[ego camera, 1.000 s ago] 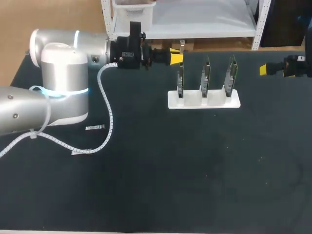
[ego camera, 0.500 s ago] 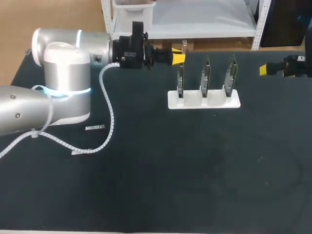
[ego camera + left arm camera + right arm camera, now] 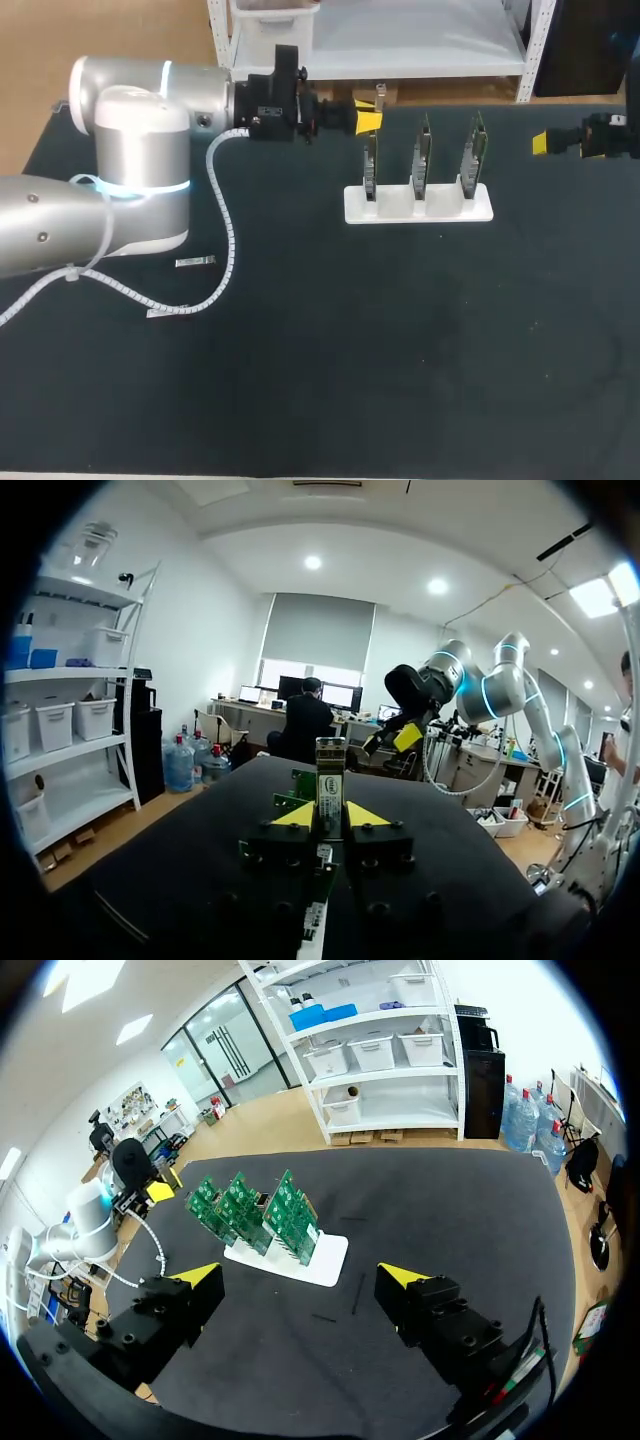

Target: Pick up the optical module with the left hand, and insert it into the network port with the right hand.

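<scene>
Left end effector (image 3: 328,818) pinches the slim silver optical module (image 3: 329,775) upright by the far edge of the black table (image 3: 400,350), beside the white rack of green boards (image 3: 418,203); right end effector (image 3: 300,1278) sits spread wide at the right edge.

— What colour is the tabletop (image 3: 400,350)?
— Plain black. The stand (image 3: 418,205) on it is white, and its three boards (image 3: 421,155) are green.
— And the pincers?
— Black bodies with bright yellow tips, on the left pincer (image 3: 366,120) and the right pincer (image 3: 540,143) alike. The optical module (image 3: 329,780) is silvery grey. The left arm (image 3: 130,150) is silver with a glowing cyan band.
</scene>
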